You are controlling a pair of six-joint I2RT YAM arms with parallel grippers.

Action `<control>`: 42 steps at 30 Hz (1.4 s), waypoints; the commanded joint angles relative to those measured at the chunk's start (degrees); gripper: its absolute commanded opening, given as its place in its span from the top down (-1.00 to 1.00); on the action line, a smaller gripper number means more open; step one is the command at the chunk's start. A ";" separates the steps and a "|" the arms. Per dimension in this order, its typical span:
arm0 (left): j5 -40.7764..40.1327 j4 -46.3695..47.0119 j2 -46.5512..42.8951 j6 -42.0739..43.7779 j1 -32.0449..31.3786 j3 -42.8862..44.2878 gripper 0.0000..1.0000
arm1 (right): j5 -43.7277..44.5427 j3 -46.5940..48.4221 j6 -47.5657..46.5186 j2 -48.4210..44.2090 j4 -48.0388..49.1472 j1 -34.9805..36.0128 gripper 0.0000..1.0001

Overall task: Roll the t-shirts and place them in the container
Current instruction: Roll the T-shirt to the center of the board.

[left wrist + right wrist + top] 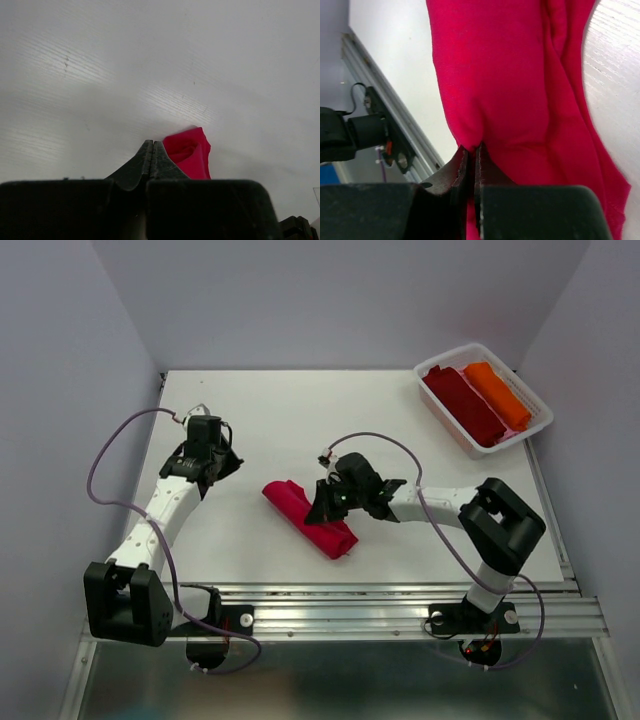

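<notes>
A crimson-red t-shirt (312, 520) lies rolled into a slanted bundle at the middle of the table. My right gripper (323, 507) sits on the roll's right side. In the right wrist view its jaws (471, 148) are pinched together on a fold of that red cloth (510, 85). My left gripper (231, 466) hangs to the left of the roll, apart from it. Its jaws (152, 143) are shut with nothing between them, and the roll's end (190, 152) shows just beyond the tips. A dark maroon t-shirt (465, 403) and an orange one (497, 393) lie rolled in the basket.
The white plastic basket (450, 352) stands at the far right corner of the white table. A metal rail (400, 612) runs along the near edge, by the arm bases. Grey walls close in the back and both sides.
</notes>
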 commanded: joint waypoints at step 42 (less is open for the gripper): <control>4.45 4.44 9.74 5.57 -22.89 -1.26 1.00 | -30.12 -7.95 10.93 10.29 22.47 -15.50 0.99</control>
